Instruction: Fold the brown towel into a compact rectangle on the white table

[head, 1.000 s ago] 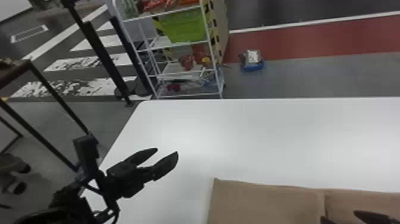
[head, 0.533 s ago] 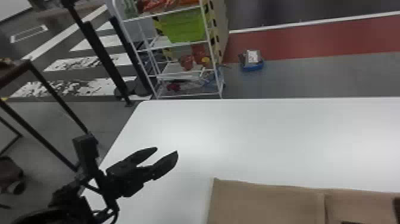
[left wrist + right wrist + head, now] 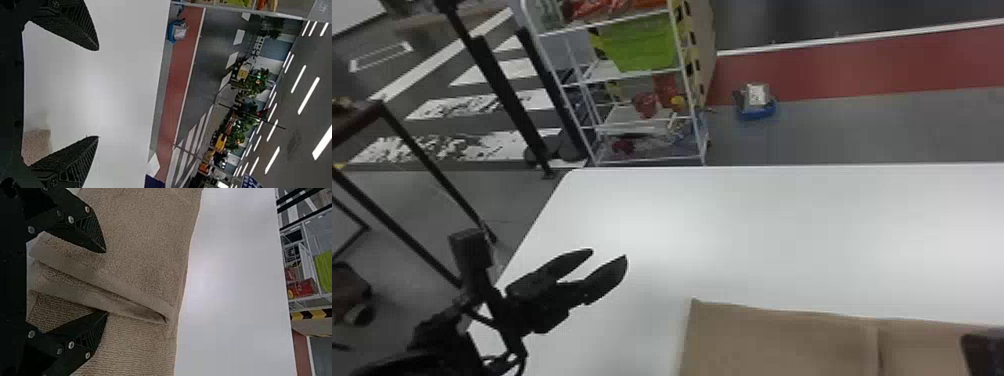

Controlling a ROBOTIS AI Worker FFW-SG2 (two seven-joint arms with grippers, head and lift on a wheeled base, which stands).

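1. Material: brown towel (image 3: 772,340) flat on the near part of the white desk (image 3: 782,230), running out past the head view's bottom edge.
2. Fold state: two hemmed edges (image 3: 91,275) run side by side across the cloth, with layering beside them. Read as folding partly done, probably edges brought inward; exact number of folds cannot be told.
3. Right gripper (image 3: 106,282): jaws part open over the towel, hems between them, no pinch seen.
4. Left gripper (image 3: 609,253): jaws apart and empty, above the desk, to the left of the cloth.
5. Remaining: the towel is still broad, not yet a compact rectangle. Estimate at least one more fold, then squaring and pressing.
6. Caution: the lapped hems could slip apart if only the top layer is caught.
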